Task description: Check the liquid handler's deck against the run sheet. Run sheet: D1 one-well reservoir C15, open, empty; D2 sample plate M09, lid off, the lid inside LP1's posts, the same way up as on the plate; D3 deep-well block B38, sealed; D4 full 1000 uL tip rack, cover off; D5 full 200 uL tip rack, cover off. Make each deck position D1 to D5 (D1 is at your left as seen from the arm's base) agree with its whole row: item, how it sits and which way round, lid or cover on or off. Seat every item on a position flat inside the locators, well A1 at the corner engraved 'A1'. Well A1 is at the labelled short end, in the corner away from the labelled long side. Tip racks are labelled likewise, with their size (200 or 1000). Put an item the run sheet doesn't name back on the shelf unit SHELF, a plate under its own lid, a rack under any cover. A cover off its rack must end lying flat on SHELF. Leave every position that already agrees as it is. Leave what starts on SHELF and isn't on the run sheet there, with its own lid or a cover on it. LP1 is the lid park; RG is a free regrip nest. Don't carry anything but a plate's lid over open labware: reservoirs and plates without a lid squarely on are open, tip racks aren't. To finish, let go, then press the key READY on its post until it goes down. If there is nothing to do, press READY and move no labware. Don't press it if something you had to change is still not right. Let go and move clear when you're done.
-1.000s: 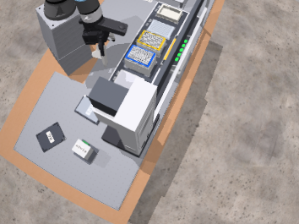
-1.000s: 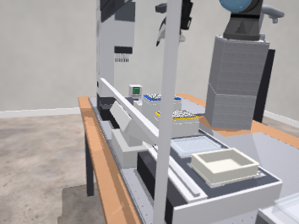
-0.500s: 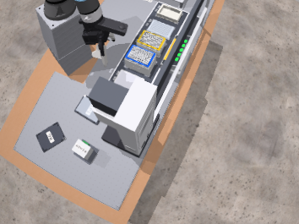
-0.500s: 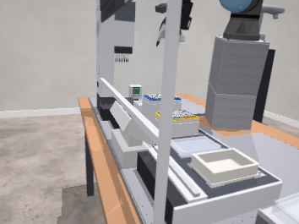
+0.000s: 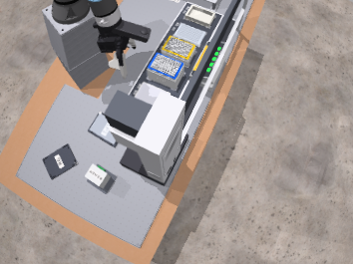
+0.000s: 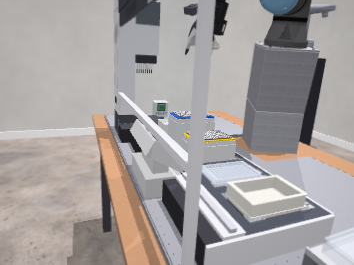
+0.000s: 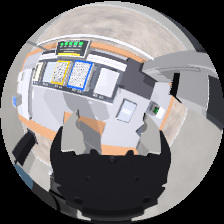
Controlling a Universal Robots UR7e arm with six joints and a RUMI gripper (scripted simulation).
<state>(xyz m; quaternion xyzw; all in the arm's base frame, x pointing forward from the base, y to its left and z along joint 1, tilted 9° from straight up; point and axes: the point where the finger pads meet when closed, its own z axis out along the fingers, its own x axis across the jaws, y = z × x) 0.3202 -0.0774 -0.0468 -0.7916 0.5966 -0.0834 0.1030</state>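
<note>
Fingers of our gripper [image 5: 125, 60] [image 6: 201, 50] [image 7: 111, 118] stood well apart with nothing between them, and we held them up in the air on the arm's side of the deck, touching no labware. At D1, the far left seen from our base, we had the cream reservoir [image 5: 199, 15] [image 6: 265, 193] [image 7: 38, 73], open-topped, with nothing visible inside. Next to it at D2 lay the clear plate [image 5: 189, 33] [image 6: 232, 172] [image 7: 49, 71], low and flat; we could not tell whether a lid was on it. At D3 we saw the yellow-rimmed tip rack [image 5: 178, 48] [image 6: 212, 143] [image 7: 60, 72], and at D4 the taller blue-rimmed tip rack [image 5: 166, 67] [image 6: 192, 123] [image 7: 79, 74], both uncovered with tips showing. D5 held a pale flat-topped item [image 5: 149, 93] [image 7: 106, 81], which our top view showed partly hidden by the white instrument tower [image 5: 161, 123]. Beyond the deck's right end, a dark-framed nest [image 5: 102, 137] [image 7: 118, 118] bore a pale panel. The READY post [image 5: 98, 175] [image 6: 160, 107] [image 7: 156, 110] stood apart from our fingers, near the black nest [image 5: 60, 161]. We could not read the corner engravings.
</note>
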